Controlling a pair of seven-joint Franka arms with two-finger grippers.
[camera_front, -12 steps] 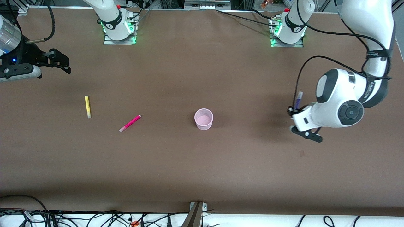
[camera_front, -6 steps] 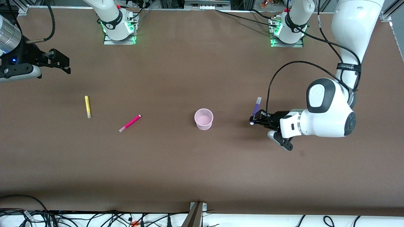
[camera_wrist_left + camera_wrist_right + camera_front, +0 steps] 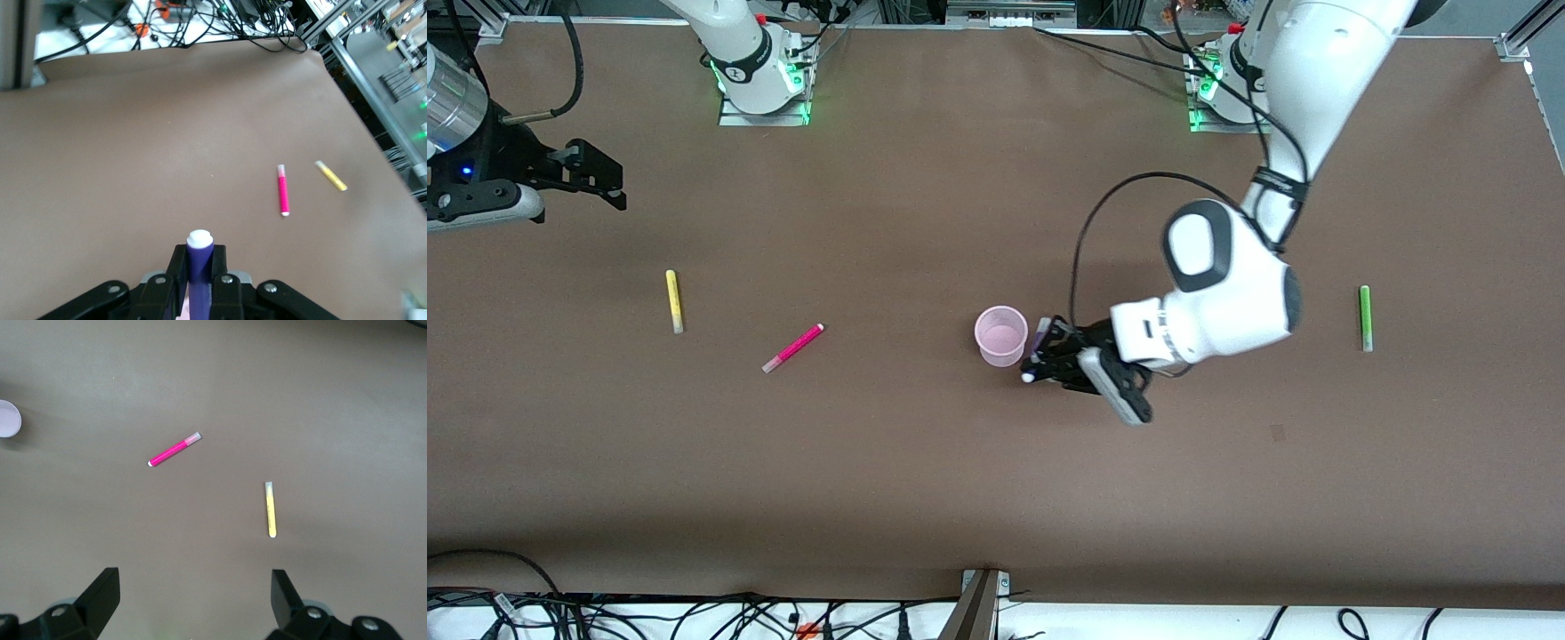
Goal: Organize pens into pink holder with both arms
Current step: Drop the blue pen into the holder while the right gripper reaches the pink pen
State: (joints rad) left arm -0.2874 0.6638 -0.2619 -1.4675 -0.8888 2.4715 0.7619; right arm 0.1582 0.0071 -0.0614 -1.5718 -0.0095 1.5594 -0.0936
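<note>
My left gripper (image 3: pixel 1042 357) is shut on the dark blue-purple pen (image 3: pixel 1040 336) and holds it just beside the pink holder (image 3: pixel 1001 336), on the side toward the left arm's end. In the left wrist view the pen (image 3: pixel 199 261) stands between the shut fingers (image 3: pixel 177 270). The magenta pen (image 3: pixel 792 348) and the yellow pen (image 3: pixel 673 301) lie toward the right arm's end. The green pen (image 3: pixel 1364 317) lies toward the left arm's end. My right gripper (image 3: pixel 609 184) is open and empty, waiting high over the right arm's end. Its wrist view shows the magenta pen (image 3: pixel 174 450), yellow pen (image 3: pixel 269 509) and holder (image 3: pixel 8 418).
The brown table (image 3: pixel 960 480) carries only the pens and the holder. Both arm bases (image 3: pixel 763 76) stand along the edge farthest from the front camera. Cables lie off the edge nearest the front camera.
My left arm has swung from the left arm's end of the table to the holder, carrying the blue-purple pen. The green pen has come into view. The right arm has not moved.
</note>
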